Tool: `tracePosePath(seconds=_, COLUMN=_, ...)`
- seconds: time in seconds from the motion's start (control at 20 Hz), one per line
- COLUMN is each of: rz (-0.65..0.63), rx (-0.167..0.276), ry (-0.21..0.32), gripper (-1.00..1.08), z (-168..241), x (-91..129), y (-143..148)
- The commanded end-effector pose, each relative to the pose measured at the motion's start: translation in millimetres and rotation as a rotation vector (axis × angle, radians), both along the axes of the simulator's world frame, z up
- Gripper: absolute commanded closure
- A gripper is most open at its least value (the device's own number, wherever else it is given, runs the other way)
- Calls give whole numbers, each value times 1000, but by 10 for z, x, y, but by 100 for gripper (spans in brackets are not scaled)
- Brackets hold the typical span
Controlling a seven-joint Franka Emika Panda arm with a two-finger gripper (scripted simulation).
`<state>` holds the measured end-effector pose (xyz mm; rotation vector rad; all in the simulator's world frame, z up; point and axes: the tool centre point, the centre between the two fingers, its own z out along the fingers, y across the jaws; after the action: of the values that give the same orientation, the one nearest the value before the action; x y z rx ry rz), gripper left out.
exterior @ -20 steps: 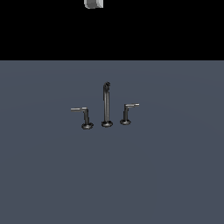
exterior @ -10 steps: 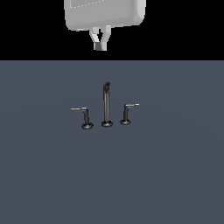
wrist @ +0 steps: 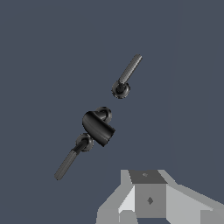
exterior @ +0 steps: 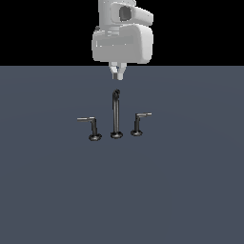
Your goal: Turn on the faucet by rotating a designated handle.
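Observation:
The faucet stands mid-floor in the exterior view, with its tall dark spout in the centre. The handle, with the shorter silvery lever, is on the exterior view's right of the spout. The bigger handle is on its left. My gripper hangs just above the spout's hooked tip, fingers together and empty, touching nothing. In the wrist view the spout lies between two levers; I cannot tell which is the smaller. The gripper shows at the edge.
The faucet parts stand on a flat dark grey floor. The white arm body fills the space above the gripper.
The arm has come down from the top of the exterior view. Earlier only a sliver showed; now the gripper is just over the spout. The faucet has not moved.

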<state>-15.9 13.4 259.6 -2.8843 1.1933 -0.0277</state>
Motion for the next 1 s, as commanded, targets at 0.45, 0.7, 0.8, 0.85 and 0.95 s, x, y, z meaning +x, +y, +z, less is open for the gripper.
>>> tracePosePath(seconds=0.45, rz=-249, rx=-5, ry=12, gripper=108, z=-744, x=659, y=-367)
tracePosePath(seconds=0.7, rz=-360, rx=-7, ry=17, gripper=108, z=-1070, x=919, y=-586)
tracePosePath(seconds=0.8, rz=-399, rx=-7, ry=19, gripper=108, z=-1184, x=1005, y=-671)
tracePosePath(seconds=0.85, rz=-417, rx=-7, ry=20, gripper=108, z=-1236, x=1043, y=-711)
tracePosePath(seconds=0.95, rz=-450, rx=-7, ry=21, gripper=108, z=-1330, x=1111, y=-786)
